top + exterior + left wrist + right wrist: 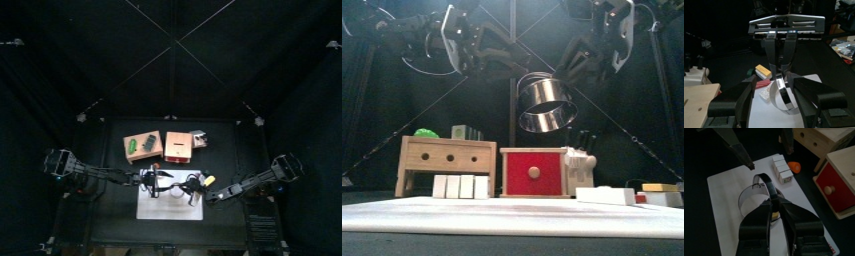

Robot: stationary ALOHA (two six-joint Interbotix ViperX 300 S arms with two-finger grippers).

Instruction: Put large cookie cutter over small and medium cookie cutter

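Observation:
A round shiny metal cookie cutter (545, 110) with an arched handle hangs in the air above the white mat (422, 215). My right gripper (768, 192) is shut on it from above, and its ring (749, 203) shows under the fingers. In the left wrist view the same cookie cutter (781, 97) hangs from the right arm's fingers (777, 55). My left gripper (775, 84) faces it with jaws spread wide on either side, touching nothing. The small and medium cookie cutters are hidden from view.
Behind the mat stand a wooden box with round holes (445, 165) and a red-fronted box (533, 172). White blocks (460, 186) sit before the wooden box. An orange piece (794, 166) and a yellow block (764, 71) lie off the mat's edge.

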